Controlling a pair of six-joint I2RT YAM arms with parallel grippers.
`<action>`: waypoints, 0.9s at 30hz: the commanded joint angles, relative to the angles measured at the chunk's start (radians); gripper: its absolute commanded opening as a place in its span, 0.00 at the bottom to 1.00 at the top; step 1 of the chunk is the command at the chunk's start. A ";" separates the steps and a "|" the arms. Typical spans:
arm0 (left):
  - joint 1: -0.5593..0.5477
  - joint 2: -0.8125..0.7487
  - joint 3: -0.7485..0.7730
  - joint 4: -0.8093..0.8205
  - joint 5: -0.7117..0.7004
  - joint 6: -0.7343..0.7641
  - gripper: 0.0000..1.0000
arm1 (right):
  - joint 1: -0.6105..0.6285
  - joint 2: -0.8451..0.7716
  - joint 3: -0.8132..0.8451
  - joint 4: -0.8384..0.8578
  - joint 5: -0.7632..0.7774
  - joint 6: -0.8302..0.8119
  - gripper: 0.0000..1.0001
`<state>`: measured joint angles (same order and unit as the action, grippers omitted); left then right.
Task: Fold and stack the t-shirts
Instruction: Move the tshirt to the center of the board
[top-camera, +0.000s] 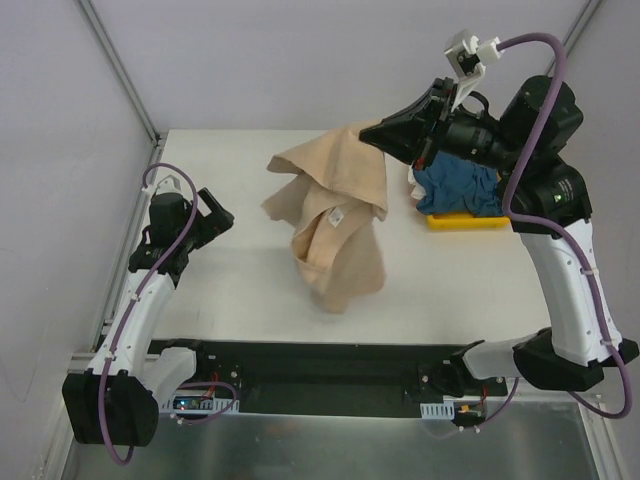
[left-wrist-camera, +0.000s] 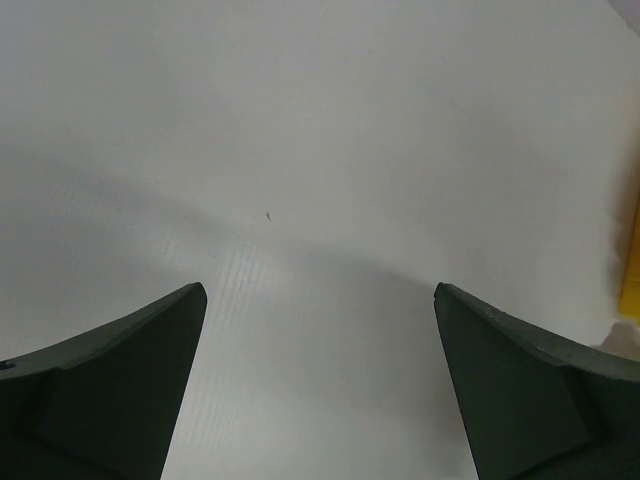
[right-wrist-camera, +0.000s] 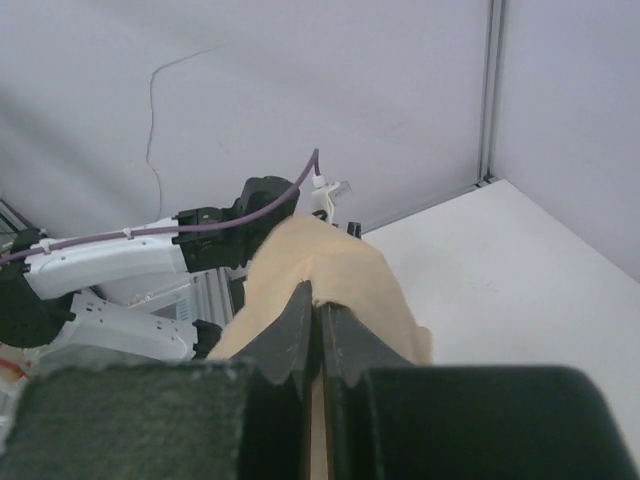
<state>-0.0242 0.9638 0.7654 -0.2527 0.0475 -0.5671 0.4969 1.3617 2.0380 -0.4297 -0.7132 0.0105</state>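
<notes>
Two t-shirts to handle: tan-beige t-shirt (top-camera: 335, 225) and teal-blue t-shirt (top-camera: 458, 188). Judged soft, light and limp, likely cotton. Not fragile and not slippery, but prone to bunching and to sagging under its own weight when lifted by a single point. Best taken at an edge or corner (shoulder seam, hem corner, sleeve end), pinching one or two layers only, never a fistful from the middle. Needs two well-spread holds for a flat lay; one hold gives only a hanging bundle.

At the right end effector (right-wrist-camera: 315, 305): pressed together, pinching a fold of the tan-beige t-shirt near its upper edge. Holds that fold high, up and to the left of the yellow tray (top-camera: 468, 222). Hangs from the pinch in a crumpled drape, well left of the yellow tray. Reaches the tabletop (top-camera: 230, 290) or nearly so with its lower end; cannot tell about contact. Shows a small white neck label (top-camera: 337, 216) about halfway down the drape.

Teal-blue t-shirt: heaped on the yellow tray, covering all but its near rim, below the right wrist, touched by neither end effector.

At the left end effector (left-wrist-camera: 320, 295): spread wide, holding nothing, low over bare tabletop, far left of the yellow tray and well apart from the tan-beige drape. Likely next need, as a judgement: a second grip on a free corner or hem of the tan-beige t-shirt, on the side away from the yellow tray, for spreading before folding.
</notes>
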 joint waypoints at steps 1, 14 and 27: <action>0.007 -0.031 0.006 0.000 -0.014 -0.023 0.99 | 0.026 -0.067 -0.054 0.047 0.048 -0.096 0.01; 0.007 -0.080 -0.023 -0.036 -0.124 -0.082 0.99 | -0.187 -0.091 -0.725 -0.220 0.900 -0.147 0.35; 0.004 0.047 -0.061 -0.054 0.259 -0.148 0.99 | -0.169 -0.007 -0.723 -0.261 0.825 -0.156 0.96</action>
<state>-0.0242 0.9699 0.7113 -0.2970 0.0998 -0.6609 0.2981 1.4136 1.3140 -0.7284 0.1677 -0.1448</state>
